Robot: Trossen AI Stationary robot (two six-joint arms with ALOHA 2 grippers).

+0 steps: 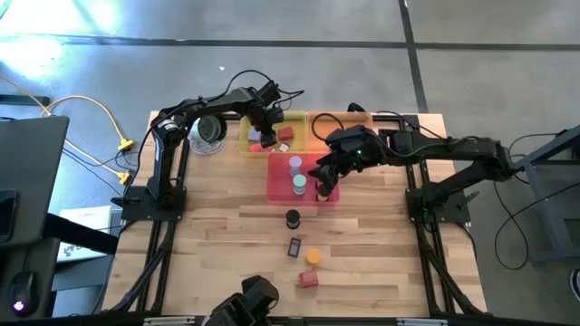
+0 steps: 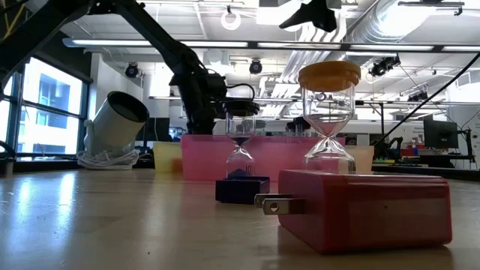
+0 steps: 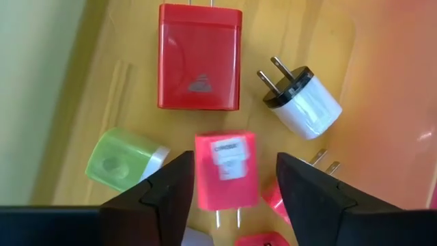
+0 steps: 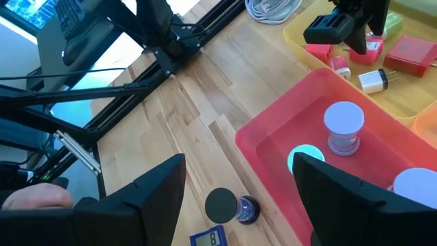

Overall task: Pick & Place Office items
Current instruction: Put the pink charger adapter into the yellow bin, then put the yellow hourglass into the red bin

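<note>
Red, pink, green and white plug adapters [image 3: 199,58] are lying flat in the yellow tray at about eleven o'clock from table centre. Lilac-capped [image 1: 295,165] and teal-capped [image 1: 299,183] sand timers are standing upright in the pink tray at twelve. A black-capped timer [image 1: 292,218], a dark blue block [image 1: 294,246], an orange-capped timer [image 1: 313,257] and a red adapter [image 1: 309,280] are trailing toward six o'clock on bare wood.

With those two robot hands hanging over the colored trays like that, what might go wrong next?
The left hand hangs open over a pink charger in the yellow tray, with a green charger and others packed close; a finger could nudge a neighbor. The right hand hangs open by the pink tray, where upright sand timers stand; a bump might topple one.
</note>
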